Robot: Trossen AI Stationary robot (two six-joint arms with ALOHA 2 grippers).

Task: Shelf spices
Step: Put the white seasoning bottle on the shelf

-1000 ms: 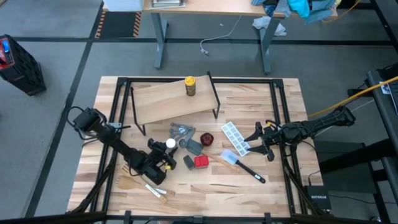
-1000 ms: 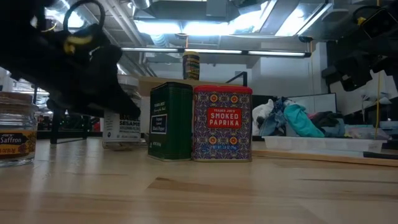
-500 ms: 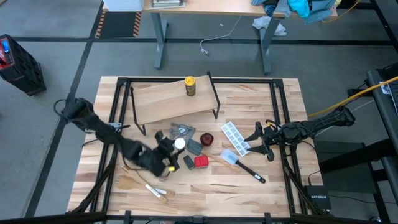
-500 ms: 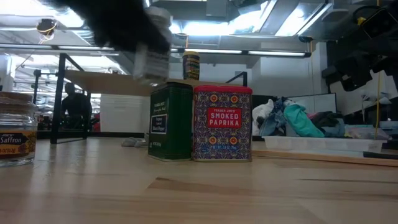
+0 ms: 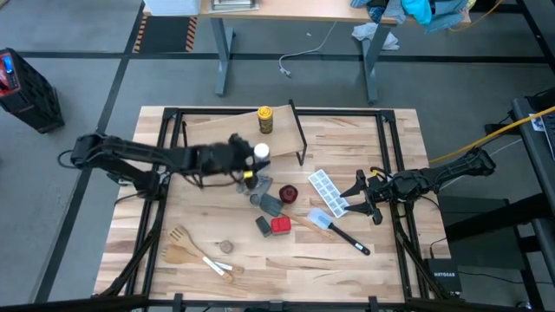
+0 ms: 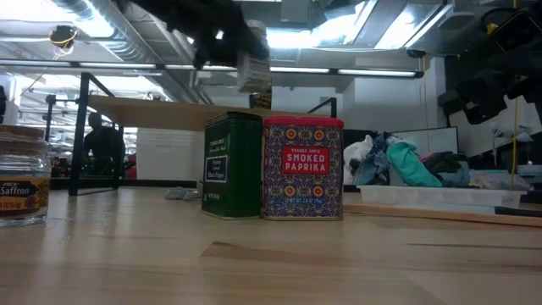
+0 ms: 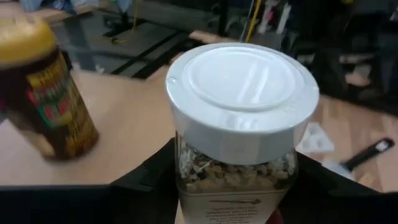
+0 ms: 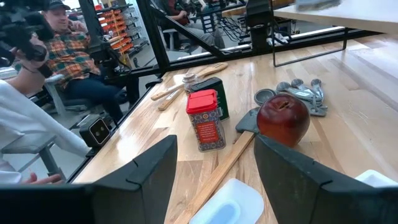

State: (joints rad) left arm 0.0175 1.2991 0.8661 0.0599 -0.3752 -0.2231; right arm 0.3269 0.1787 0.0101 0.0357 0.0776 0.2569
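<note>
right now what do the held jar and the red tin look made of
Jar: clear glass or plastic, since the seeds inside show; its white cap looks like smooth glossy plastic. Red tin: probably thin printed metal, with a square body, rolled lid edge and patterned paprika label.

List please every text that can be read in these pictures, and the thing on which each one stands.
"SMOKED PAPRIKA": red tin, front label; the small lines above and below are too small to read.
"Saffron": small jar at the table's edge.
Green tin: label too small to read.
White-capped jar in the left gripper: label blurred.
</note>
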